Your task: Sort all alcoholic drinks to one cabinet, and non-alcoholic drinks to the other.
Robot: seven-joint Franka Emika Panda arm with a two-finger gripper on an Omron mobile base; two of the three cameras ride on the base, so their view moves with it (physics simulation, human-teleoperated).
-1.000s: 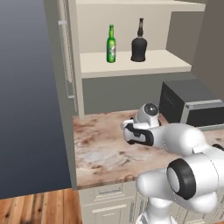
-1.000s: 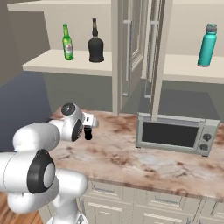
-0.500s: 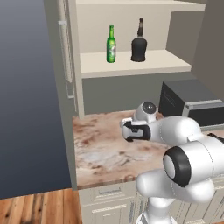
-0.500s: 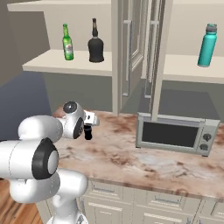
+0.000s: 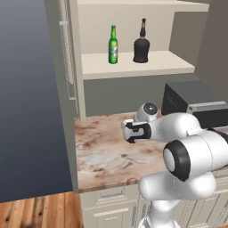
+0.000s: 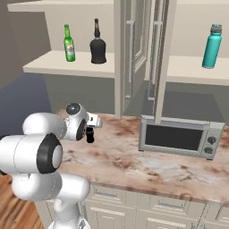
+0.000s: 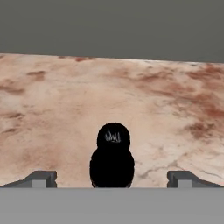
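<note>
The small black cola bottle (image 7: 112, 164) stands on the counter and I look down on its cap. It sits between my gripper's (image 7: 112, 180) open fingertips (image 7: 41, 178), which are wide apart and clear of it. My gripper (image 6: 91, 133) hangs low over the left part of the marbled counter (image 5: 100, 153), and the gripper (image 5: 130, 133) points forward, slanting down. The green beer bottle (image 5: 113, 44) and the squat black bottle (image 5: 141, 44) stand side by side on the left cabinet's shelf (image 6: 58, 62). On the right cabinet's shelf stands the teal bottle (image 6: 211, 41).
A grey toaster oven (image 6: 179, 136) sits on the counter to the right of my hand. Open cabinet doors (image 6: 134, 53) hang between the two cabinets, and another door (image 5: 67, 58) stands at the left. Drawers (image 6: 147, 210) run below the counter edge.
My arm's elbow has swung in closer to the hand. The hand itself has stayed at about the same spot over the counter, with the jaws still wide.
</note>
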